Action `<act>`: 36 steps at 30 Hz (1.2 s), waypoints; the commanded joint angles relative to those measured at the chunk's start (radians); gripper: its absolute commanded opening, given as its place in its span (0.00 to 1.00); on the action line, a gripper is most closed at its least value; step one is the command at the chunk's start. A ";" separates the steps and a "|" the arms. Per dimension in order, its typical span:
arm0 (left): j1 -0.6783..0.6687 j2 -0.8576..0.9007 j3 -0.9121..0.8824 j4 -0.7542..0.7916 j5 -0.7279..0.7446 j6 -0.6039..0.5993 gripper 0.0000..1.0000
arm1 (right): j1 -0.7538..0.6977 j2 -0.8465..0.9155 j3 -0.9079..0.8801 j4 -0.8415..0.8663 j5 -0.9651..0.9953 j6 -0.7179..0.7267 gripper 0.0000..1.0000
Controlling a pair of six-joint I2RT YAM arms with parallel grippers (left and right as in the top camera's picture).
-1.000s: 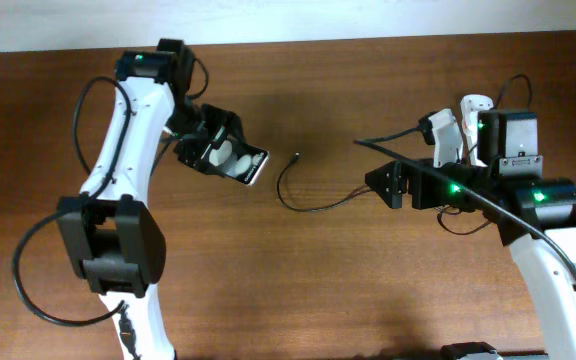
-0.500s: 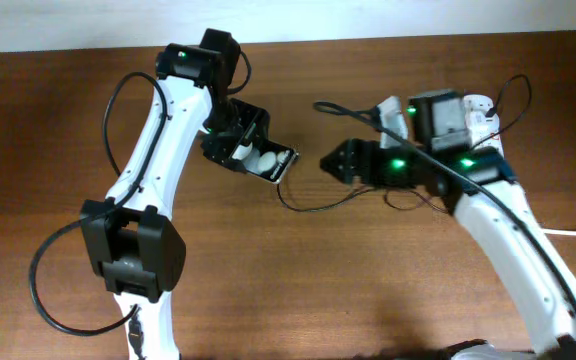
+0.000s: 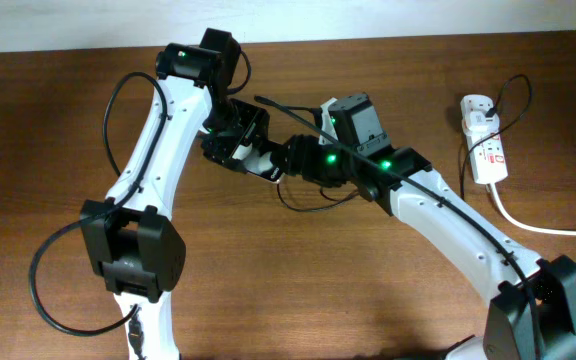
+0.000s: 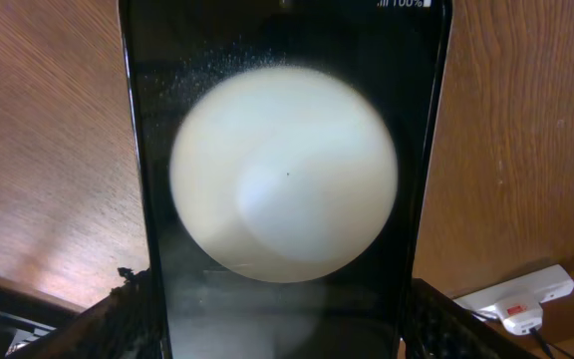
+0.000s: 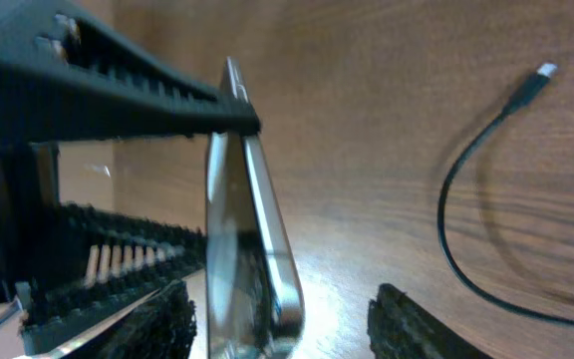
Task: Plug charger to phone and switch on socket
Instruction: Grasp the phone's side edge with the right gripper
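Note:
My left gripper [image 3: 243,145] is shut on the black phone [image 3: 268,162] and holds it above the table. In the left wrist view the phone [image 4: 282,189] fills the frame, showing a large white round shape, with my fingers [image 4: 277,334] on both its sides. My right gripper [image 3: 290,160] is open, its fingers [image 5: 287,319] on either side of the phone's thin edge [image 5: 252,249], with a gap to the right finger. The charger's thin black cable [image 3: 308,208] lies looped on the table. Its connector tip [image 5: 544,71] lies free. The white socket [image 3: 485,150] lies at the far right.
A white adapter [image 3: 478,105] sits in the socket's far end, and a thick white cord [image 3: 538,228] runs off to the right edge. The socket also shows in the left wrist view [image 4: 516,297]. The table is brown wood.
My right arm has swung left from beside the socket across the table to the phone. My left arm moved the phone slightly right, then held still.

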 commanded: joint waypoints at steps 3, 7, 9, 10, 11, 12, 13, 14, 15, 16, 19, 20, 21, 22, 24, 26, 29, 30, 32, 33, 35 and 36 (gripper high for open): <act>-0.002 0.003 0.029 -0.002 0.028 -0.014 0.00 | 0.020 0.056 0.015 0.066 0.027 0.127 0.49; -0.002 0.003 0.029 -0.002 0.028 -0.014 0.00 | 0.047 0.060 0.015 0.095 0.038 0.173 0.48; -0.002 0.003 0.029 -0.002 0.028 -0.014 0.00 | 0.059 0.060 0.015 0.119 0.047 0.185 0.47; -0.002 0.003 0.029 -0.002 0.028 -0.014 0.00 | 0.066 0.060 0.015 0.137 0.051 0.188 0.47; -0.002 0.003 0.029 -0.002 0.028 -0.014 0.00 | 0.072 0.060 0.015 0.137 0.068 0.211 0.46; -0.002 0.003 0.029 -0.002 0.028 -0.014 0.00 | 0.078 0.060 0.015 0.140 0.074 0.211 0.45; -0.002 0.003 0.029 -0.002 0.028 -0.014 0.00 | 0.080 0.061 0.015 0.140 0.080 0.211 0.44; -0.002 0.003 0.029 -0.003 0.028 -0.014 0.00 | 0.081 0.063 0.015 0.140 0.080 0.211 0.43; -0.002 0.003 0.029 -0.004 0.028 -0.014 0.00 | 0.081 0.071 0.015 0.140 0.080 0.215 0.42; -0.002 0.003 0.029 -0.004 0.028 -0.014 0.00 | 0.081 0.080 0.015 0.140 0.080 0.229 0.41; -0.002 0.003 0.029 -0.004 0.027 -0.013 0.00 | 0.081 0.108 0.015 0.156 0.057 0.229 0.32; -0.002 0.003 0.029 -0.005 0.027 -0.013 0.00 | 0.081 0.108 0.015 0.163 0.057 0.229 0.31; -0.002 0.003 0.029 -0.004 0.027 -0.013 0.00 | 0.081 0.108 0.015 0.172 0.053 0.229 0.30; -0.002 0.003 0.029 -0.004 0.027 -0.013 0.00 | 0.081 0.108 0.015 0.177 0.049 0.229 0.30; -0.002 0.003 0.029 -0.004 0.027 -0.013 0.00 | 0.081 0.108 0.015 0.181 0.039 0.229 0.29; -0.002 0.003 0.029 -0.004 0.027 -0.013 0.00 | 0.081 0.108 0.015 0.189 0.034 0.229 0.29; -0.002 0.003 0.029 -0.004 0.027 -0.013 0.00 | 0.081 0.108 0.015 0.196 0.023 0.237 0.21; -0.002 0.003 0.029 -0.005 0.027 -0.013 0.00 | 0.081 0.108 0.015 0.196 0.023 0.237 0.18; -0.002 0.003 0.029 -0.005 0.027 -0.013 0.00 | 0.081 0.108 0.015 0.196 0.023 0.237 0.12; -0.002 0.003 0.029 -0.005 0.027 -0.013 0.00 | 0.081 0.108 0.015 0.196 0.023 0.237 0.06; -0.002 0.003 0.029 -0.005 0.027 -0.013 0.00 | 0.081 0.108 0.015 0.201 0.019 0.237 0.04; -0.002 0.003 0.029 -0.005 0.027 -0.013 0.00 | 0.080 0.108 0.015 0.214 0.010 0.237 0.04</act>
